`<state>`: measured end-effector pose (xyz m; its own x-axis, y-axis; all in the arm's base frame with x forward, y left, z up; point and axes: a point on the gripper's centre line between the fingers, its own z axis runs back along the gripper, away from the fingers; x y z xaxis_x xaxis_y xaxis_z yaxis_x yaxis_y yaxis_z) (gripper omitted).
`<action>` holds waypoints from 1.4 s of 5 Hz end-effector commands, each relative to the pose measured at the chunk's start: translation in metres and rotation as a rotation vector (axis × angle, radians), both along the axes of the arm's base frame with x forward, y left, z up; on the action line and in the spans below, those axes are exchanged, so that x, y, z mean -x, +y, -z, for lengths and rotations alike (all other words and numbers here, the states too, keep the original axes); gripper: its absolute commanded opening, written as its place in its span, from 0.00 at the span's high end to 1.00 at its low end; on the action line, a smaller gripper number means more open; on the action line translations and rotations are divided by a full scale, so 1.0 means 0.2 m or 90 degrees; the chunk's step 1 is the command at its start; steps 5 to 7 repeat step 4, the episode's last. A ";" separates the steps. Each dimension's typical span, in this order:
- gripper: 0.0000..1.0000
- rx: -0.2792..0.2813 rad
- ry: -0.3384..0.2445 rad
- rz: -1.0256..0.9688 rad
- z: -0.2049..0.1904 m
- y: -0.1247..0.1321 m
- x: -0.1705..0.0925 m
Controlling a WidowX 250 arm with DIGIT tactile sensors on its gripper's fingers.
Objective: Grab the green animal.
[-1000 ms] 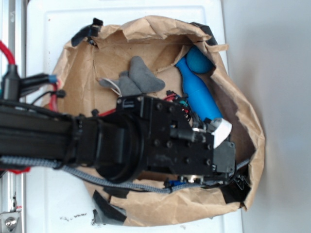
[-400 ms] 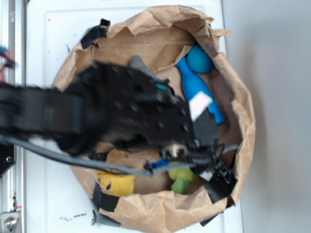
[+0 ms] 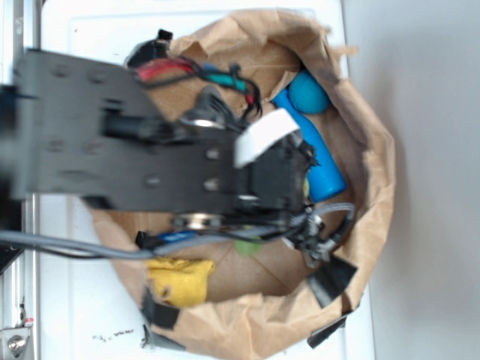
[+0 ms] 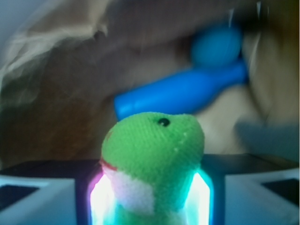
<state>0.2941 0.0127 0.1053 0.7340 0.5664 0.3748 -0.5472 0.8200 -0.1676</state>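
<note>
The green animal (image 4: pixel 154 140), a lime-green plush frog with a white face patch and a red mouth line, sits between the two lit fingers of my gripper (image 4: pixel 152 187), which is shut on its body. Its head sticks out past the fingertips. In the exterior view the arm is large and blurred over the paper bag. Only a small patch of the green animal (image 3: pixel 246 247) shows under the gripper (image 3: pixel 259 229).
A crumpled brown paper bag (image 3: pixel 371 157) rings the work area on a white surface. Inside it lie a blue bowling pin (image 3: pixel 321 165), a blue ball (image 3: pixel 307 94) and a yellow cloth (image 3: pixel 180 279). The pin (image 4: pixel 183 91) and ball (image 4: pixel 215 44) lie behind the frog.
The arm has swung up and left, nearer the camera, and looks bigger. The frog, seen low on the bag floor under the gripper 0.4 s ago, now shows higher, just under it.
</note>
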 end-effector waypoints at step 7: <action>0.85 0.027 0.156 0.266 -0.37 0.10 0.14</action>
